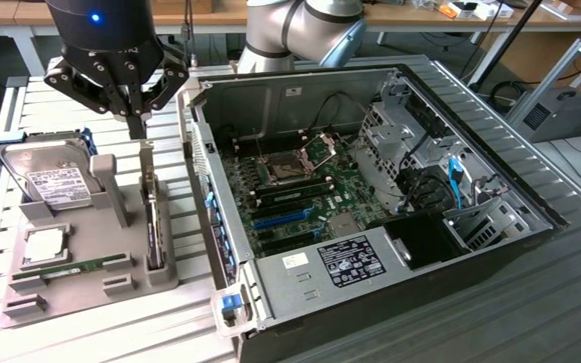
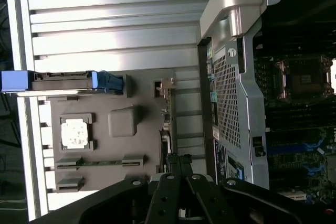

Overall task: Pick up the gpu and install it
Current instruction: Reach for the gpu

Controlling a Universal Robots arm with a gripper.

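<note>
Gripper [image 1: 137, 127] fingers pressed together, nothing pinched, hanging just abv holder [image 1: 94, 242], over one end of gpu [image 1: 150, 219]; contact w/ it: can't tell. Gpu stands on edge in slot along holder's side next to PC case [image 1: 270, 98]. HDD [image 1: 54, 178] leans at holder's opposite side.

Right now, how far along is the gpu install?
Done: nothing shows yet. In hand: the gripper, shut, sits over one end of the gpu, which stands on edge in the grey holder. Left: the gpu is not lifted and not seated in the open computer case.
</note>
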